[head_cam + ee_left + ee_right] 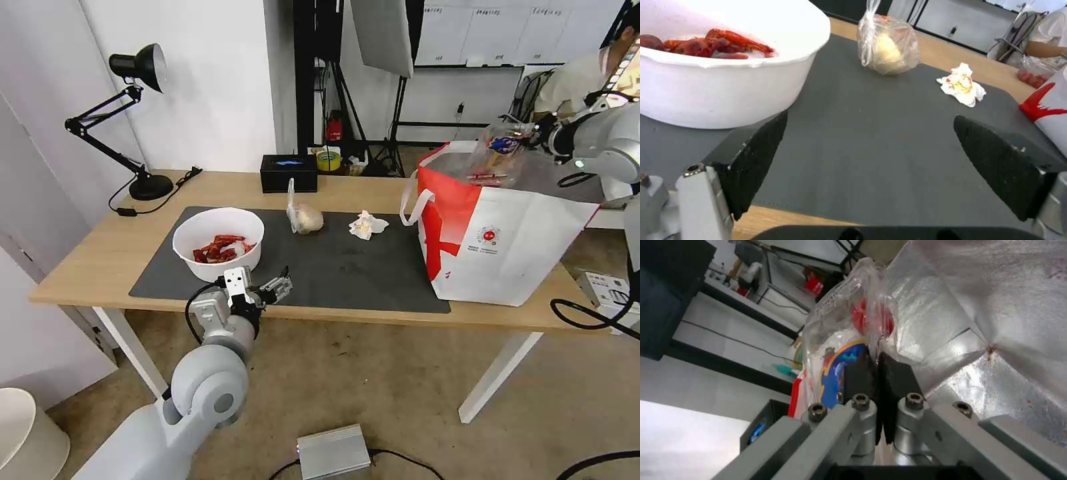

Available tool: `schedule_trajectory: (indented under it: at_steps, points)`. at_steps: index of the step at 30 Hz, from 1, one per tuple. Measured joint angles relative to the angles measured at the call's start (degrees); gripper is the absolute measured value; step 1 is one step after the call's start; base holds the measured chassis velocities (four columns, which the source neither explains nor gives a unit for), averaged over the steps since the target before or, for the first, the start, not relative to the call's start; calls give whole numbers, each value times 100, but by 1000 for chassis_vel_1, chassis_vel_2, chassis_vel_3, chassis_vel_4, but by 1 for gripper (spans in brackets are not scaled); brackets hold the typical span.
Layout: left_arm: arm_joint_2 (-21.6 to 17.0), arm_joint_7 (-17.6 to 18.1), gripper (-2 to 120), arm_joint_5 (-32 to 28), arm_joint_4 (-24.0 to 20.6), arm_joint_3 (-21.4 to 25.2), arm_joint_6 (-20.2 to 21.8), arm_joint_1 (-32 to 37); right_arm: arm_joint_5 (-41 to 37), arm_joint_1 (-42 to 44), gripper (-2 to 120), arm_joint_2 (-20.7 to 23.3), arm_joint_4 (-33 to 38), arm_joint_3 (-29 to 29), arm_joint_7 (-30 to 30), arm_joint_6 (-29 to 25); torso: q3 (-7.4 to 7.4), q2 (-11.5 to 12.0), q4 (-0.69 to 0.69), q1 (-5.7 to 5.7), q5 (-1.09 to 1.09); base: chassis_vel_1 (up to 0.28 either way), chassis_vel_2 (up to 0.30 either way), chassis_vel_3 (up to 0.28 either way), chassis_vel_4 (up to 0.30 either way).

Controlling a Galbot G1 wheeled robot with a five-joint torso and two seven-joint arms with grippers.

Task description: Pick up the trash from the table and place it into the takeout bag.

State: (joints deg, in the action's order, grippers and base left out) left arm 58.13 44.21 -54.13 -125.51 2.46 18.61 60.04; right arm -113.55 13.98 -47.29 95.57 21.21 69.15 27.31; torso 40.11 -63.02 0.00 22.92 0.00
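Left gripper (283, 285) open by bowl (218, 242), right gripper (874, 373) pinching tray (501, 155) above takeout bag (507, 247)

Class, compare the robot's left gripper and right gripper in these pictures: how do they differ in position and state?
The left gripper hovers low at the near edge of the dark grey rectangular mat, beside the white round bowl; the right gripper is raised over the white-and-red takeout bag. The left gripper is open and empty; the right gripper is shut on the clear hinged plastic tray. Both have black finger pads.

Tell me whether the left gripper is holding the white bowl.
No. The left gripper is open over the dark mat, with the white bowl beside one of its fingers.
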Motion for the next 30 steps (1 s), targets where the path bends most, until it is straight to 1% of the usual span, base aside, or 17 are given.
schedule_trajectory:
  at_steps: [10, 17, 30]
  points:
    - [8, 0, 100, -1, 38, -2, 0, -21, -102, -270, 0, -83, -48, 48, -145, -134, 0, 0, 0, 0, 0, 0, 0, 0, 0]
    - [26, 0, 100, -1, 58, -1, 0, -21, -121, -470, 0, 21, -94, 25, -129, -137, 0, 0, 0, 0, -1, 0, 0, 0, 0]
    - [86, 0, 100, 0, 94, -64, 0, -44, -108, -36, 0, 208, -8, 278, -80, -88, 0, 0, 0, 0, 0, 0, 0, 0, 0]
